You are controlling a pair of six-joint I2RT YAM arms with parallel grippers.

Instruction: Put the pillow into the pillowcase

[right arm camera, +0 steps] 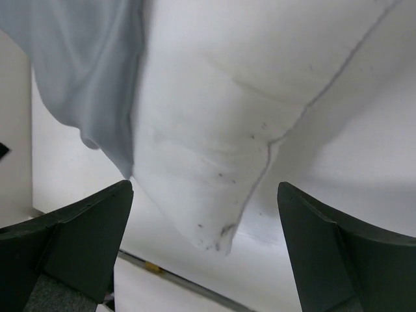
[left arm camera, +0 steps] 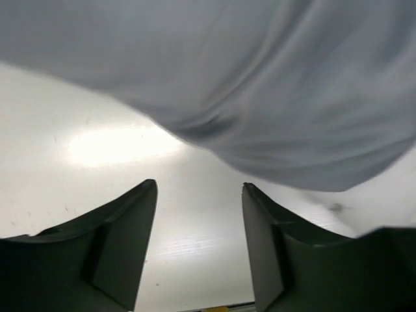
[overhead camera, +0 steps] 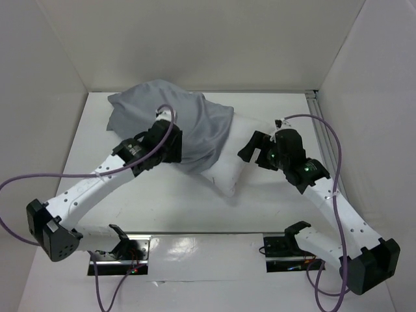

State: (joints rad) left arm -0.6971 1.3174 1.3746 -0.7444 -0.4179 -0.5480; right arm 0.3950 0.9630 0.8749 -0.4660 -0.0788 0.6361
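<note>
The grey pillowcase (overhead camera: 172, 123) lies bunched at the back middle of the table and covers the far left part of the white pillow (overhead camera: 237, 162). The pillow's near right corner sticks out bare. My left gripper (overhead camera: 174, 151) sits at the near edge of the grey cloth. In the left wrist view it (left arm camera: 200, 184) is open, with bare table between its fingers and the pillowcase (left arm camera: 273, 97) just above them. My right gripper (overhead camera: 249, 151) is at the pillow's right side. It (right arm camera: 205, 186) stands wide open around a speckled pillow corner (right arm camera: 214, 130), touching nothing, with the pillowcase (right arm camera: 84, 65) to the left.
White walls enclose the table on three sides. A metal rail (overhead camera: 323, 130) runs along the right edge. Purple cables (overhead camera: 19, 179) loop out from both arms. The arm bases and their mounting plates (overhead camera: 123, 250) stand at the near edge.
</note>
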